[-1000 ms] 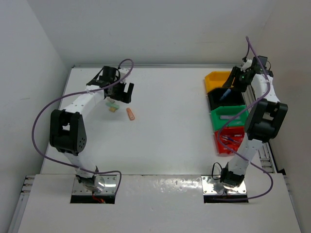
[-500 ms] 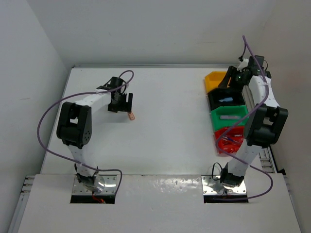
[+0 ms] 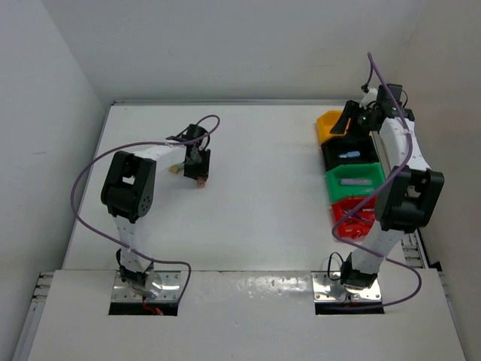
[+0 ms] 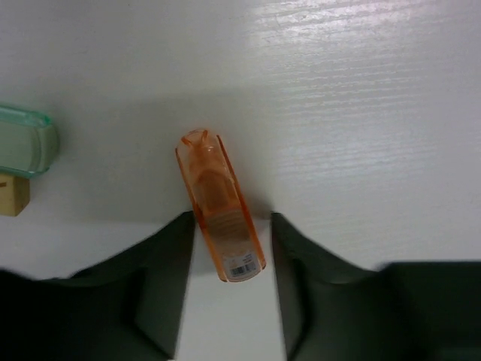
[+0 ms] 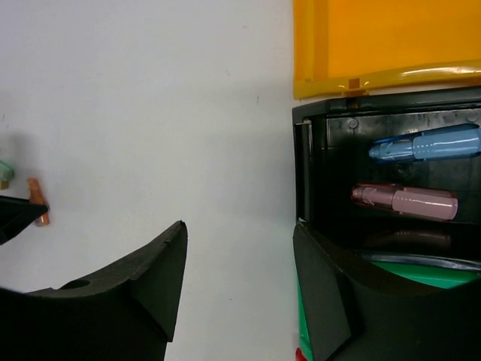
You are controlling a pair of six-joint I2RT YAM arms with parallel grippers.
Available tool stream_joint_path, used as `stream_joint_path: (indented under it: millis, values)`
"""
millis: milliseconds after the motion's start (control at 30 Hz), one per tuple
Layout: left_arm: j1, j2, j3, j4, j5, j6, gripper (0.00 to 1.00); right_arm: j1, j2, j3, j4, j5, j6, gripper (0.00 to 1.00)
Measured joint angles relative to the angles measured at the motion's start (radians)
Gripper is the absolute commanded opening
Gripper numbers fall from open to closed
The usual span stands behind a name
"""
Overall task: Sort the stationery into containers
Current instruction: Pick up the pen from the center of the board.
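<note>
An orange translucent marker [image 4: 220,218] lies on the white table, its labelled end between the fingers of my left gripper [image 4: 231,224]. The left finger touches it and a thin gap shows at the right finger, so the gripper is still open. From above, the left gripper [image 3: 200,170] stands over the orange marker [image 3: 201,183]. My right gripper [image 5: 239,229] is open with nothing in it, just left of the black bin [image 5: 308,150]. A blue marker [image 5: 425,144] and a pink marker [image 5: 406,201] lie in that bin.
A mint-green eraser [image 4: 22,141] and a small tan block [image 4: 11,194] lie left of the orange marker. The yellow bin [image 3: 331,124], black bin [image 3: 368,156], green bin [image 3: 336,185] and red bin [image 3: 344,222] stand in a column at the right edge.
My left gripper came down over the orange marker and its jaws narrowed around it. The right gripper let a blue marker fall into the black bin and drew back leftward.
</note>
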Motion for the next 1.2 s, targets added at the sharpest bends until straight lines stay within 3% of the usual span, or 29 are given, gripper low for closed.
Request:
stream_joint_path:
  millis: [167, 333, 467, 700, 900, 1200]
  values:
    - [0.001, 0.004, 0.002, 0.014, 0.035, 0.014, 0.13, 0.024, 0.000, 0.000, 0.001, -0.022, 0.006, 0.54]
    - [0.010, -0.021, -0.040, 0.097, 0.199, 0.056, 0.11, 0.104, -0.030, -0.063, 0.037, -0.116, 0.069, 0.54]
    - [0.007, -0.144, -0.124, 0.198, 0.379, 0.089, 0.04, 0.218, -0.060, -0.113, 0.089, -0.193, 0.163, 0.56]
    - [-0.035, -0.264, -0.041, 0.371, 0.666, 0.136, 0.02, 0.379, -0.057, -0.106, 0.219, -0.301, 0.334, 0.57]
    - [-0.086, -0.265, -0.026, 0.399, 0.715, 0.162, 0.02, 0.415, 0.005, -0.025, 0.268, -0.313, 0.409, 0.57]
    - [-0.136, -0.265, -0.011, 0.387, 0.668, 0.215, 0.02, 0.468, 0.036, 0.011, 0.290, -0.320, 0.426, 0.56]
